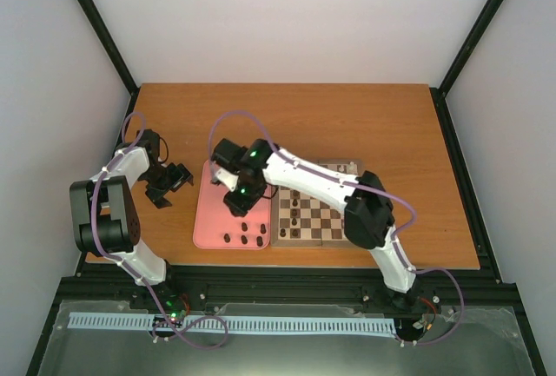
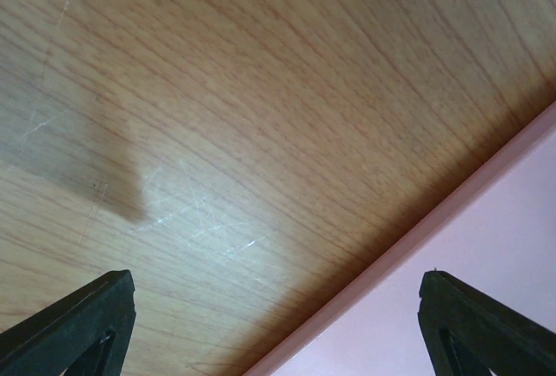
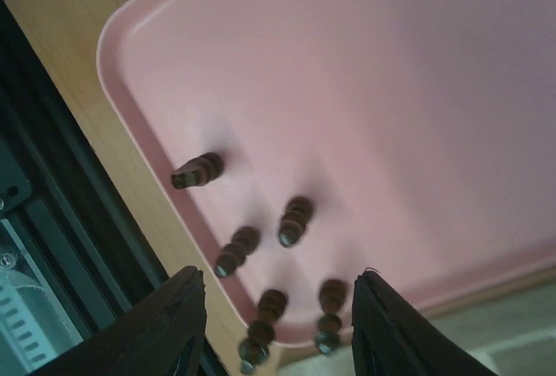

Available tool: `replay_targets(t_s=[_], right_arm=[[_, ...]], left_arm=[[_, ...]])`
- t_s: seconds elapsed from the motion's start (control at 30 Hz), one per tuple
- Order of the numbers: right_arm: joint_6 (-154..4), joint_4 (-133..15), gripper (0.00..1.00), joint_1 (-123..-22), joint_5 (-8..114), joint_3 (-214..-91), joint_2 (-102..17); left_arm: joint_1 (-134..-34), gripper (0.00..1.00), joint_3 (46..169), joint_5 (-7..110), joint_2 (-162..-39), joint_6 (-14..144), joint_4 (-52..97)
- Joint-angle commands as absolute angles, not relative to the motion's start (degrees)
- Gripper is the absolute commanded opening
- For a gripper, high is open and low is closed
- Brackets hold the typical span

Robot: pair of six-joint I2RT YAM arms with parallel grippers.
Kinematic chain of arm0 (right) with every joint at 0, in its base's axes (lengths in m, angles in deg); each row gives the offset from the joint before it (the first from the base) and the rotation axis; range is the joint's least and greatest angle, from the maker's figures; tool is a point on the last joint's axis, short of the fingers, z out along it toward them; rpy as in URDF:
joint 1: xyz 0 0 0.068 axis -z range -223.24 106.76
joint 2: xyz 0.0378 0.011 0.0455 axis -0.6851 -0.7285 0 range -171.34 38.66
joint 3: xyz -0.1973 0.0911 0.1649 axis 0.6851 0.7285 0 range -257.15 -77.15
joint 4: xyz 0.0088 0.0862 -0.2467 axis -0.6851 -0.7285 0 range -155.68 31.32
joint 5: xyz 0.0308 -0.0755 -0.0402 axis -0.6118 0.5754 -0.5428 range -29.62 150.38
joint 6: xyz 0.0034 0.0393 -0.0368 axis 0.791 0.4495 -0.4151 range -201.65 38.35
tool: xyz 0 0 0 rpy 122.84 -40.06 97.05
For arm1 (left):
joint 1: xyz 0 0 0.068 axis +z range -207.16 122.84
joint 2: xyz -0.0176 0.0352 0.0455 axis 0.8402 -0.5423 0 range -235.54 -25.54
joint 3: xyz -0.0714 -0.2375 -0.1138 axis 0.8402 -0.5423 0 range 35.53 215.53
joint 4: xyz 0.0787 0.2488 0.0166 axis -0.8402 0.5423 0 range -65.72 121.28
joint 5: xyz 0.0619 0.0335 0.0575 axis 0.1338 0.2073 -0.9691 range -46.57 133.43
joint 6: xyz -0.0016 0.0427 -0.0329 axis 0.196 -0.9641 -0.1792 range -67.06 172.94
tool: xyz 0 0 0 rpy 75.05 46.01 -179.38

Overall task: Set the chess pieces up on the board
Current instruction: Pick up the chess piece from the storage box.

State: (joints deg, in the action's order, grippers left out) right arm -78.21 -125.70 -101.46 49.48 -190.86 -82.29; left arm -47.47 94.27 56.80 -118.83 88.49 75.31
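The board (image 1: 306,240) lies right of centre with several dark chess pieces (image 1: 297,206) standing on it. Several more dark pieces (image 1: 245,238) stand on the pink tray (image 1: 213,211) near its front edge. In the right wrist view these pieces (image 3: 294,220) stand in the tray's corner, all of them upright. My right gripper (image 1: 237,203) hovers over the tray; it (image 3: 280,279) is open and empty above the pieces. My left gripper (image 1: 170,187) is open and empty over bare table left of the tray; it (image 2: 276,285) is clear of the tray's edge.
The pink tray (image 3: 365,72) lies directly left of the board. Its rim (image 2: 417,228) crosses the left wrist view. The table's front edge and a black rail (image 3: 61,176) lie just beyond the tray's corner. The wooden table (image 1: 347,124) extends behind.
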Motion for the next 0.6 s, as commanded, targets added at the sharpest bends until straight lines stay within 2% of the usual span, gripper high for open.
replay_targets(t_s=[0.0, 0.57], right_arm=[[-77.8, -125.1, 0.46, -103.3, 47.1, -191.4, -86.8], [-77.1, -126.8, 0.44, -104.2, 46.5, -190.5, -92.2]], left_arm=[[-47.2, 1.00, 96.1, 57.3, -118.8, 87.9, 75.4], [-47.2, 1.00, 95.9, 57.1, -118.2, 87.9, 75.4]])
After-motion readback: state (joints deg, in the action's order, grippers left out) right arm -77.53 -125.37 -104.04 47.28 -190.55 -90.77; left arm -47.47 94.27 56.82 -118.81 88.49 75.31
